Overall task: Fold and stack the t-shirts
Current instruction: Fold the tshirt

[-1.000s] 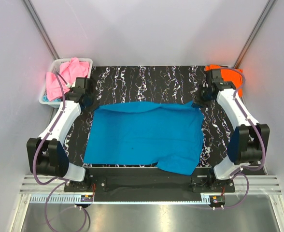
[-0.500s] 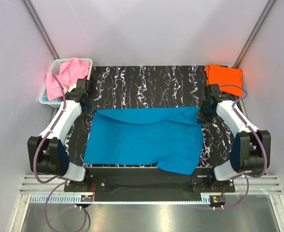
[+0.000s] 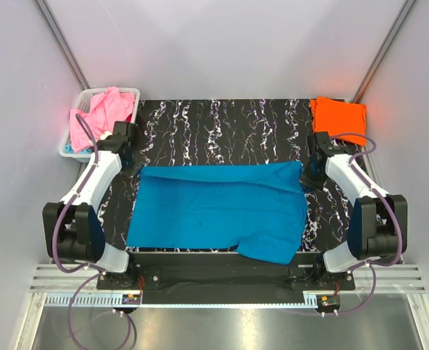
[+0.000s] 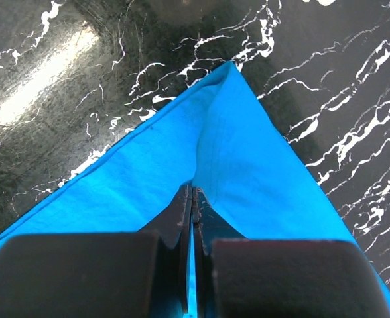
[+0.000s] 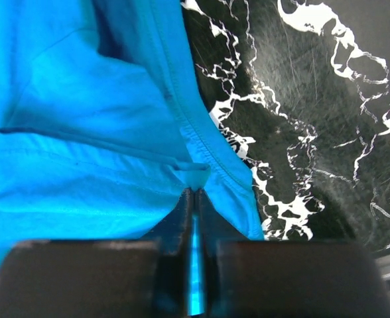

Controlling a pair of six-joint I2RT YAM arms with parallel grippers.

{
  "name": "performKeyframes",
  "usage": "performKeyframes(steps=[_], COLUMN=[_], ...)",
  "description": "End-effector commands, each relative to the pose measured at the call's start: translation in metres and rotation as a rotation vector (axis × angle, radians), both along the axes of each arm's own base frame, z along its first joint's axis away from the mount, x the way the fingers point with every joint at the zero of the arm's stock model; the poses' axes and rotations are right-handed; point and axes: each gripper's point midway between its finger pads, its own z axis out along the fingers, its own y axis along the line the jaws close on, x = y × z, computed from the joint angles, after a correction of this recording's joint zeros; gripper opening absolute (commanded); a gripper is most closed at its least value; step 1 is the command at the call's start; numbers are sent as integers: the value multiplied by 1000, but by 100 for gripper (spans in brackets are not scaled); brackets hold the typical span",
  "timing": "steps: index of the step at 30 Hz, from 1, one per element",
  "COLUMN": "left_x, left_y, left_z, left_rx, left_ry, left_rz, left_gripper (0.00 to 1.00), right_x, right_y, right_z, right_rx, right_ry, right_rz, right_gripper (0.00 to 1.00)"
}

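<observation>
- Pale grey walls enclose a glossy black counter veined with white marbling.
- From overhead, a bright teal-blue soft cloth t-shirt lies spread across the counter's middle. It is roughly rectangular, and its near right corner is bunched into a rumpled lobe.
- Only the overhead view shows a folded orange cloth t-shirt at the far right corner. It also shows a crumpled pink cloth t-shirt heaped in a small white plastic lattice basket just off the far left corner.
- The left end effector sits at the teal shirt's far left corner, and the right end effector at its far right corner.
- The left wrist view alone shows the left fingers pinched tight on the cloth, which forms a smooth pointed triangle beyond them with a faint seam line.
- The right wrist view alone shows the right fingers clamped on a stitched hem edge. Creased fabric lies to one side and bare marbled counter to the other.
</observation>
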Motion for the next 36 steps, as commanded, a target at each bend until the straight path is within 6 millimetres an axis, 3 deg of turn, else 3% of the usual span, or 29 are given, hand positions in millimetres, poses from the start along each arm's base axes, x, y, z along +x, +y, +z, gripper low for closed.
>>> performKeyframes(steps=[1,4,6,7,11,15,20,27,32,36], left_x=[1,-4,-9,-11,-14,-4,18,31,33,32], left_y=[7,6,5,4,3,-4,-43,-97,-106,-106], left_z=[-8,-16,-21,-23,-26,-20,-15,-21,-33,-39], left_rx=[19,12,0,-6,-17,-43,-187,-258,-250,-246], left_ry=[13,38,45,51,57,15,-62,-40,-6,11], left_rz=[24,26,40,42,56,13,-200,-419,-448,-455], left_gripper=[14,28,35,36,39,39,40,39,37,37], right_x=[-1,-2,-2,-2,3,10,26,68,83,93], right_y=[-2,2,1,1,1,2,11,58,99,112], right_z=[-5,-3,2,5,16,21,34,38,31,14], right_rx=[-14,5,-1,0,2,4,46,263,407,440], right_ry=[11,10,-5,-14,-52,-69,-127,-214,-230,-209], right_rz=[-11,-2,-9,-8,-13,8,32,180,299,316], right_gripper=[19,37,55,56,56,54,53,55,53,51])
